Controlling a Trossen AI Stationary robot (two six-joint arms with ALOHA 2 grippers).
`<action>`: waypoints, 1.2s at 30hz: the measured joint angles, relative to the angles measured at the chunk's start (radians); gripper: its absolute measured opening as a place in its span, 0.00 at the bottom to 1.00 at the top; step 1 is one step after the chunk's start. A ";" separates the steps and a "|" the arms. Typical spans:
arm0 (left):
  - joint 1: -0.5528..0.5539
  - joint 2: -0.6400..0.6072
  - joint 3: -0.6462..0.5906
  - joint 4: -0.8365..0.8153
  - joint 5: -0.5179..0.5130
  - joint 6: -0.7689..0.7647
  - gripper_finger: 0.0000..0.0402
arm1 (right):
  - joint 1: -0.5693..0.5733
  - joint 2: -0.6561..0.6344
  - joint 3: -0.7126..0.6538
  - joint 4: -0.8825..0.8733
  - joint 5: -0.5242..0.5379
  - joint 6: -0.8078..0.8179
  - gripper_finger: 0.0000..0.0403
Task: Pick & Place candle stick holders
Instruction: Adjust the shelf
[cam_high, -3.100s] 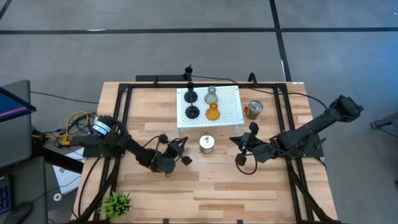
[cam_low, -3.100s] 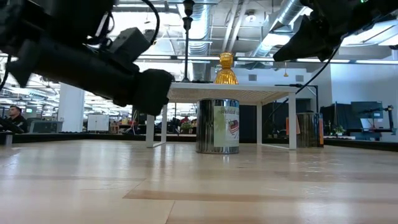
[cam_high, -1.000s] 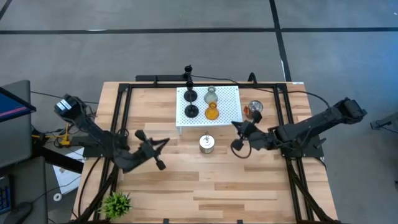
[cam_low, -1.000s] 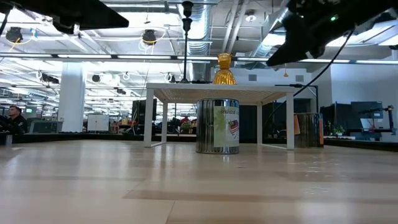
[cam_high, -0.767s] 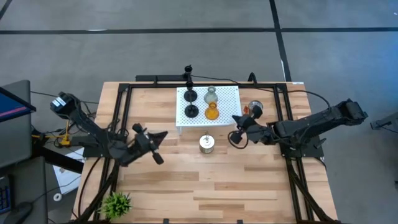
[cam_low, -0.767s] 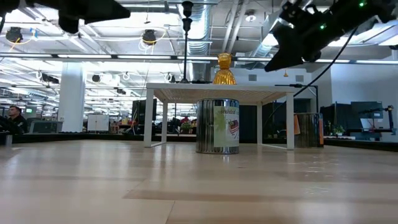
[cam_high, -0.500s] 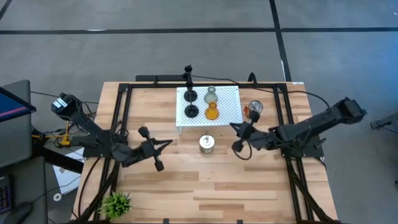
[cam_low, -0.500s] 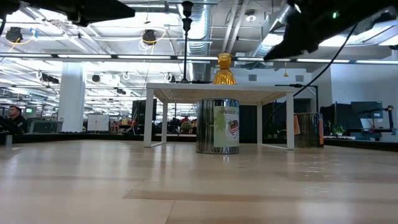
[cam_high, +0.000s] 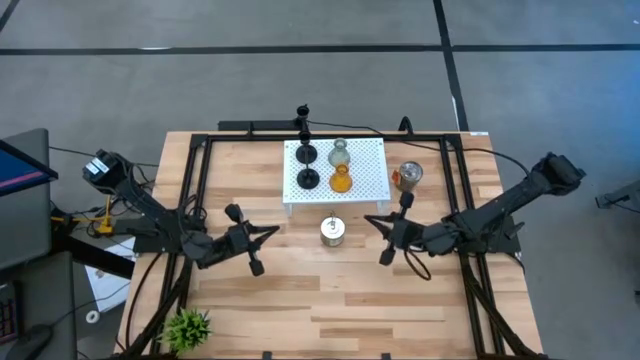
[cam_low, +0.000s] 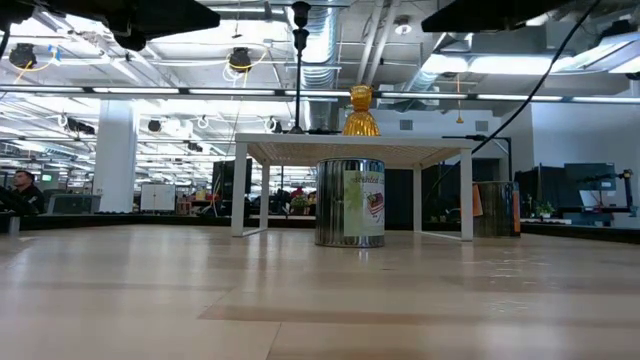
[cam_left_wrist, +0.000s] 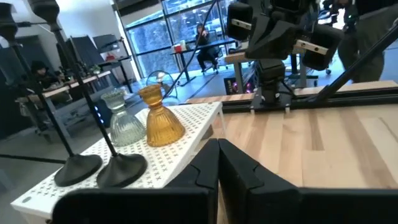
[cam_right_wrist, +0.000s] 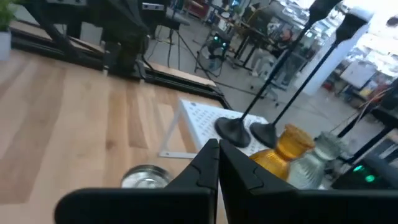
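A white perforated stand (cam_high: 360, 160) at the table's far middle carries all the holders on their bases. There are two black ones with disc bases (cam_high: 307, 155) (cam_high: 310, 179), a pale-green glass one (cam_high: 340, 153) and an amber one (cam_high: 342, 180). The left wrist view shows the amber one (cam_left_wrist: 158, 118), the green one (cam_left_wrist: 121, 121) and the black discs (cam_left_wrist: 121, 169). My left gripper (cam_high: 270, 232) hangs shut and empty, left of and nearer than the stand. My right gripper (cam_high: 370, 222) hangs shut and empty off the stand's near right corner.
A silver can (cam_high: 332, 232) stands on the table just in front of the stand, between the two grippers. Another can (cam_high: 410, 176) stands right of the stand. A small green plant (cam_high: 186, 326) sits at the near left corner. Bare wood lies toward the near edge.
My right gripper first went toward the stand's right side, then drew back toward the table's near edge. In the low view its arm has moved up to the picture's top edge. My left gripper has risen and shifted slightly to the left. The holders have not moved.
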 joint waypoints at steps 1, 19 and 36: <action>0.000 0.000 0.000 0.000 0.004 -0.001 0.02 | 0.007 0.000 0.000 -0.001 0.000 0.019 0.00; 0.000 0.000 0.000 -0.001 0.157 0.002 0.03 | 0.004 0.000 0.001 -0.085 -0.211 0.148 0.00; 0.042 0.135 0.000 -0.105 0.268 -0.282 0.01 | -0.097 0.030 0.002 -0.157 -0.372 0.314 0.00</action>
